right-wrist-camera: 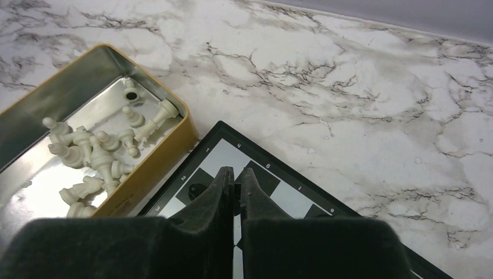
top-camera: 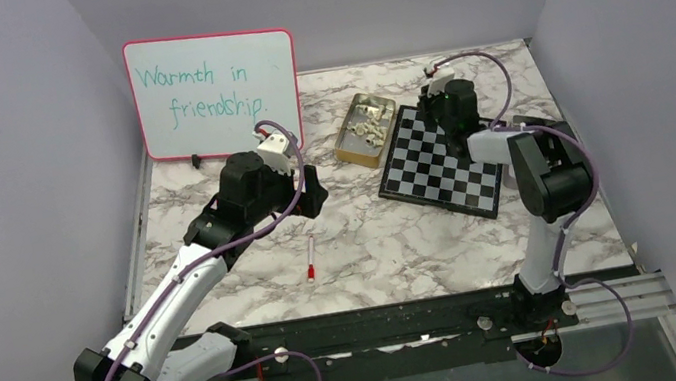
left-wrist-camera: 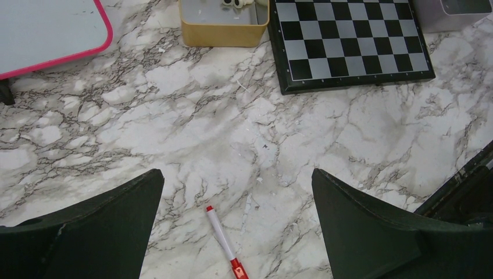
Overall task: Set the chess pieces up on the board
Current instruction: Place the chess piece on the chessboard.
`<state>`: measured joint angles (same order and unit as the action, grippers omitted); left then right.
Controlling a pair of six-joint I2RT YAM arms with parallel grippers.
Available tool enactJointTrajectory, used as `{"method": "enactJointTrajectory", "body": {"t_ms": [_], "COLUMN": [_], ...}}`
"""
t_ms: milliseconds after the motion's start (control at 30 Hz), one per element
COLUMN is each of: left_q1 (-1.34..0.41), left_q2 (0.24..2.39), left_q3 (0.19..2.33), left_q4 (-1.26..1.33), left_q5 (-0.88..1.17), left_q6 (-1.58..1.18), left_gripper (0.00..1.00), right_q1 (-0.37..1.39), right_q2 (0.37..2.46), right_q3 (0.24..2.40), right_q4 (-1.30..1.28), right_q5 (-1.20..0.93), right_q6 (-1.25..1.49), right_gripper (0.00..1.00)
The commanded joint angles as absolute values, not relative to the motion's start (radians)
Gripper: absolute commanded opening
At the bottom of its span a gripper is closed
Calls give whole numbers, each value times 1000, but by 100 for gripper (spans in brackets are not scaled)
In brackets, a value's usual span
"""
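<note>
The chessboard [top-camera: 437, 171] lies at the back right, and also shows in the left wrist view [left-wrist-camera: 349, 40]. My right gripper [top-camera: 449, 111] hovers over its far corner. In the right wrist view its fingers [right-wrist-camera: 235, 173] are closed on a small dark piece, apparently a black chessman, above the board's corner squares [right-wrist-camera: 224, 154]. One black piece [right-wrist-camera: 196, 189] stands on a dark square beside the left finger. Several cream pieces [right-wrist-camera: 93, 148] lie in a yellow tin [top-camera: 365, 128]. My left gripper [left-wrist-camera: 236, 174] is open and empty above bare marble.
A pink-framed whiteboard [top-camera: 213, 93] stands at the back left. A red-and-white marker [top-camera: 310, 257] lies mid-table, under my left gripper [left-wrist-camera: 224, 243]. The tin [left-wrist-camera: 224, 32] touches the board's left side. A grey box [left-wrist-camera: 453, 11] sits by the board's right edge.
</note>
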<state>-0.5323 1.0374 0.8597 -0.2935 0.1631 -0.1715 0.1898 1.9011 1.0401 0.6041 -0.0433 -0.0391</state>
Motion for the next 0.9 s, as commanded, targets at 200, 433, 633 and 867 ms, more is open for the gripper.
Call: {"method": "enactJointTrajectory", "body": {"t_ms": [200,433,633,867], "left_q1": [-537,-537,-538,-540], "left_q2": [1022,1026,1019,1014], "left_q3": [856,857,857,858], "left_q4": [-287,-288,-290,-291], "left_q5": [137,139,134,135], "left_q6": [-163,-163,-160,-161], "left_gripper": [99,99,99,99], "right_q1": [215,230,243,245], "right_q2": [1976,1979,1993,1998], "right_q3": [1092,1114,1163,1179], "right_q4": [630,561,442,403], "right_q5": [-21,24,100,124], "right_q6": [-167,-166,-186,-167], "right_gripper": [5,5,7,11]}}
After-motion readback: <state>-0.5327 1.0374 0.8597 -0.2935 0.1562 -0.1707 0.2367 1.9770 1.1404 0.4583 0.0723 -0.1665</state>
